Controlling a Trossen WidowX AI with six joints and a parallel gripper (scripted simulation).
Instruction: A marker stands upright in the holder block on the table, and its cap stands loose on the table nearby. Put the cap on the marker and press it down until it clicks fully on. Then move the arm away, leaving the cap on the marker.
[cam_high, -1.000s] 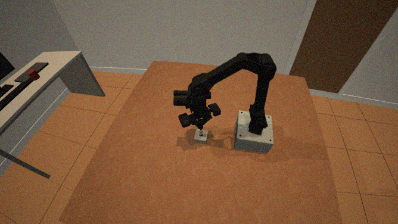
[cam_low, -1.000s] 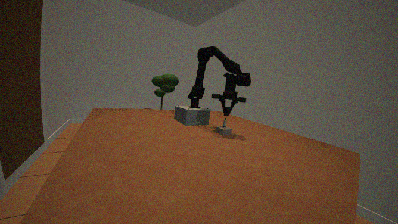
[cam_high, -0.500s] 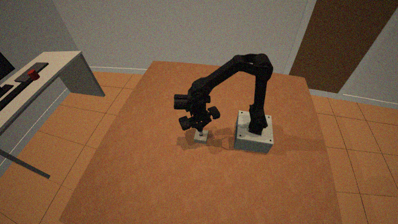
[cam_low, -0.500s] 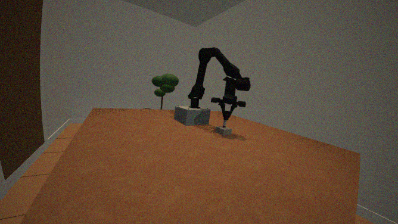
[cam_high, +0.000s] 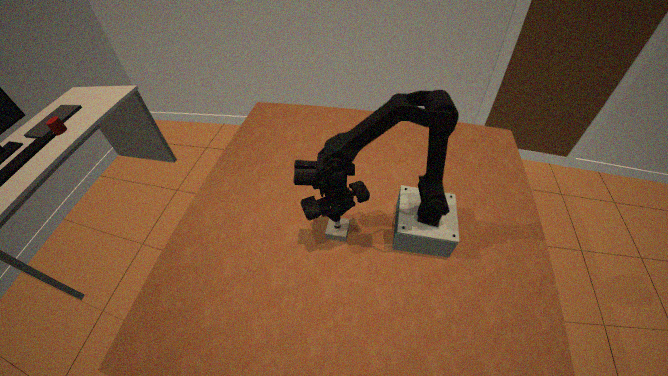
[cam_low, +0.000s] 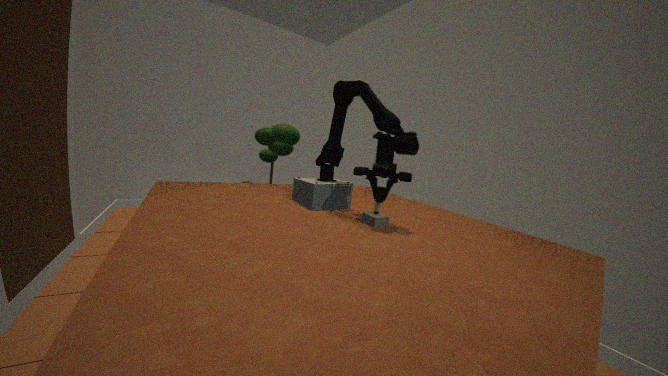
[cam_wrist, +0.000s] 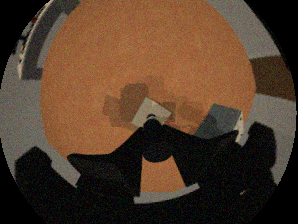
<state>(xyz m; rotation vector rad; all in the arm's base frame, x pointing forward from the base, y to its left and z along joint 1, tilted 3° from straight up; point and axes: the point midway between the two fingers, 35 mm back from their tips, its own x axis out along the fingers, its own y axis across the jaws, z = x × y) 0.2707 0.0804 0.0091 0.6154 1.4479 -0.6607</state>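
The holder block (cam_high: 331, 233) (cam_low: 375, 220) (cam_wrist: 145, 109) is small and pale grey and sits on the table. The marker (cam_high: 337, 224) (cam_low: 377, 207) stands upright in it; only a short pale lower part shows below the fingertips. My gripper (cam_high: 336, 215) (cam_low: 380, 198) (cam_wrist: 152, 128) points down right over the marker, shut on the cap. The cap (cam_wrist: 157, 153) shows in the wrist view as a dark rounded shape between the fingers. The fingers hide where cap and marker meet, so I cannot tell how far the cap is on.
The arm's grey base box (cam_high: 426, 242) (cam_low: 330, 195) (cam_wrist: 218, 119) stands on the table (cam_high: 320, 310) (cam_low: 310, 300) beside the holder block. A white desk (cam_high: 107, 100) with a red cup (cam_high: 56, 125) stands off to the left in the top view.
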